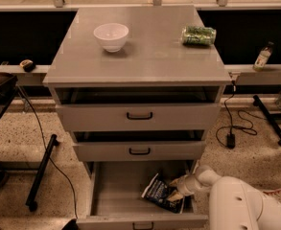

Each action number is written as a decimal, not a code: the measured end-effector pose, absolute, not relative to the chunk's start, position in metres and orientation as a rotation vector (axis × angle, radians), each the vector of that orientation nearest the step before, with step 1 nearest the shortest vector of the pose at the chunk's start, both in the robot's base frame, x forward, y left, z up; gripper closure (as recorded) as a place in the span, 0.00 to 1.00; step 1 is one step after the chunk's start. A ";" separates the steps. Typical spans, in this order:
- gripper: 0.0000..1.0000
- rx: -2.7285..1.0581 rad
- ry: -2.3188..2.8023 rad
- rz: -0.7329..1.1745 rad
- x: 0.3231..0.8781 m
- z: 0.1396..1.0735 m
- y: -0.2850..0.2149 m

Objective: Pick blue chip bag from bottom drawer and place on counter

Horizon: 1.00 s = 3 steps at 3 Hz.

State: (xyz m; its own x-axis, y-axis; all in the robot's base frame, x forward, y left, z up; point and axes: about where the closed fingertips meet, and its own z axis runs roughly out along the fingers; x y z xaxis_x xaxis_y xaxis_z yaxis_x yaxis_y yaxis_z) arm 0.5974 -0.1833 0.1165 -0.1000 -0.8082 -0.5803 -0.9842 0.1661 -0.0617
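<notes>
the tool is sitting low in the open bottom drawer, apparently touching the blue chip bag at its right edge; whether it's gripping, i can't tell.

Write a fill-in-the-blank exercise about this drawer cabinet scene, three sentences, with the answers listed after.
1. The gripper reaches down into the open ____ drawer.
2. The chip bag lying beside it in that drawer is dark ____ with white lettering.
3. On the counter, left of the green package, stands a white ____.

Missing words: bottom; blue; bowl.
</notes>
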 end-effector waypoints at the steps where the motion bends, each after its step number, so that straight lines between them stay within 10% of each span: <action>1: 0.86 -1.637 1.820 0.536 0.593 0.134 -0.171; 3: 1.00 -1.649 1.461 0.263 0.602 0.292 -0.219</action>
